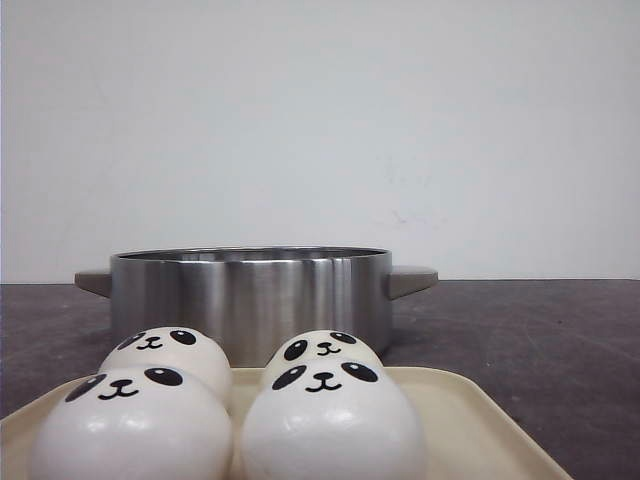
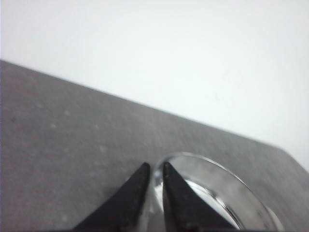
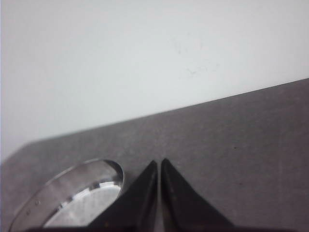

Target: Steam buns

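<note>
Left gripper and right gripper both sit pinched nearly closed, holding nothing. All 4 buns wait on the tray before the pot, so loading hasn't started; next, open wide over 1.

buns on tray, pot behind

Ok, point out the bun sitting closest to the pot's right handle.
The back-right bun: it sits in the rear row of the tray, just before the pot, on the right-handle side. The other three lie farther left or nearer the camera.
</note>
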### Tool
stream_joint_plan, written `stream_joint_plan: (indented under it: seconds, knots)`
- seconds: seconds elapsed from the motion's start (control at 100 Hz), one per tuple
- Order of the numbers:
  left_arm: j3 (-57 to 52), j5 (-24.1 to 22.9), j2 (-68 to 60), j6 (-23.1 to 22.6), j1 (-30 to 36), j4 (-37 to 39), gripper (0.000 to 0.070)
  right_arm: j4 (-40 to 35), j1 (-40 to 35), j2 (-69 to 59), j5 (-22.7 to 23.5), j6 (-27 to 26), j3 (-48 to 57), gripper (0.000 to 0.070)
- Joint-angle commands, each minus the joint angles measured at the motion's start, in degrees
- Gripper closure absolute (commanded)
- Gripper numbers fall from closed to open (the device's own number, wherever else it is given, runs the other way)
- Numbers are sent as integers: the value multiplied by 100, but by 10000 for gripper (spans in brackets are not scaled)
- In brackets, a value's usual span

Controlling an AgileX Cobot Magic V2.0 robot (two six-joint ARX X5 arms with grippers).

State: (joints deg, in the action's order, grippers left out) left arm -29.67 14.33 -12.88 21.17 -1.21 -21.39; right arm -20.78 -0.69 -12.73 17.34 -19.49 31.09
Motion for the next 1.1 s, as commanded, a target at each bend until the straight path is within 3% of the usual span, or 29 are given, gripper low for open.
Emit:
stream_joint_plan:
  seconds: [0.0, 0.11, 0.22, 0.27, 0.3, 0.34, 0.41, 0.46, 0.7, 0.89, 0.99, 1.09]
  knots:
    - [-800, 129, -450, -496, 61, -352, 694, -293, 7, -391, 74, 669, 717, 696]
    - [-1873, 243, -1189, -879, 227, -767, 695, -807, 7, -894, 74, 981, 1589, 696]
    - [-2592, 284, -1779, -914, 326, -769, 691, -846, 7, -1102, 87, 1073, 1974, 696]
    - [-2811, 385, -1974, -920, 337, -752, 643, -824, 7, -1119, 168, 1073, 2026, 693]
    - [-2905, 435, -2061, -918, 341, -728, 578, -815, 7, -1119, 254, 1071, 2035, 675]
    - [-3001, 461, -2144, -916, 356, -732, 433, -817, 7, -1117, 343, 1069, 2035, 561]
    - [-3040, 459, -2199, -914, 413, -737, 119, -879, 7, -1115, 485, 1038, 2035, 197]
    - [-3040, 459, -2197, -914, 468, -782, 4, -922, 7, -1115, 535, 942, 2035, 17]
    - [-3038, 466, -2199, -861, 1029, -1364, 0, -765, 2, -1244, 765, 804, 2037, 0]
    - [-3010, 468, -2334, -944, 1443, -1810, 25, -763, -212, -1886, 1285, 597, 2140, 0]
    - [-2975, 468, -2378, -1023, 1613, -1840, 25, -772, -667, -2376, 1141, 595, 2387, 0]
    - [-2970, 466, -2422, -1023, 1775, -1838, 25, -1001, -1375, -2951, 531, 597, 2791, 0]
